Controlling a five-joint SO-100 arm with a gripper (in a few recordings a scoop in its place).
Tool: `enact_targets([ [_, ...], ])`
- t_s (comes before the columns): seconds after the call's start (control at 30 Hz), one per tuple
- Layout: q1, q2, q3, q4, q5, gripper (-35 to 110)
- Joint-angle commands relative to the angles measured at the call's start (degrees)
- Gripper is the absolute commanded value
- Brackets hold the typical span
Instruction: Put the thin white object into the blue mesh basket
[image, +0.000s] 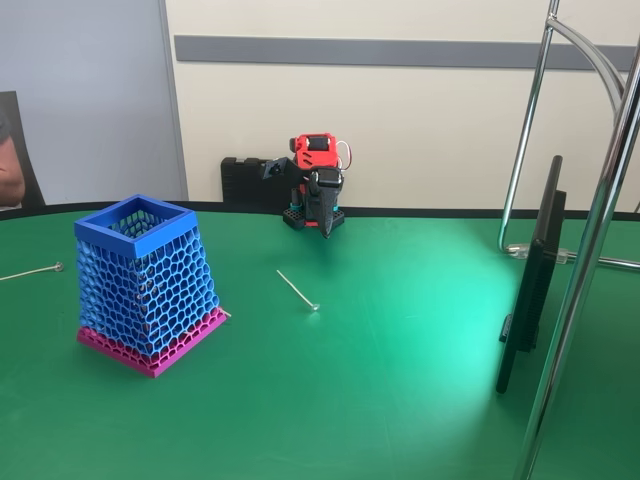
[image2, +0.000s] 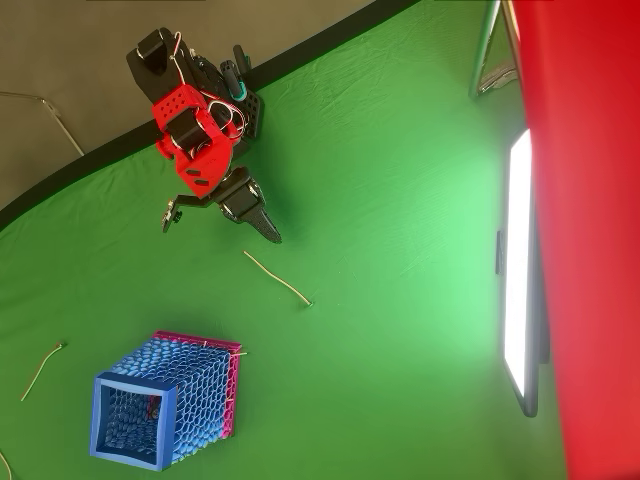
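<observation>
Folded low over its red and black base at the far edge of the green table, the gripper points down toward the cloth with its dark fingers drawn together to a narrow tip, and nothing sits between them. Just in front of it, apart from the fingertips, the thin white stick lies flat on the table, slanting, with its tiny round head at the end nearer the camera in the fixed view. To the left in that view stands the blue mesh basket, upright on its wider magenta base, its thick blue rim open at the top; the stick lies near it but well clear of its wall. Farther left, past the basket, a second thin stick with a round head rests on the cloth. A dark flat screen stands on edge at the right, beside shiny metal tubes.
</observation>
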Motion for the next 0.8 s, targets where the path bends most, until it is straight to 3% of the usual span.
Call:
enact_targets([
  [0.0,0.0,0.4,0.4,0.1,0.4,2],
  [0.77,0.1,0.4,0.4,0.1,1.0,1],
])
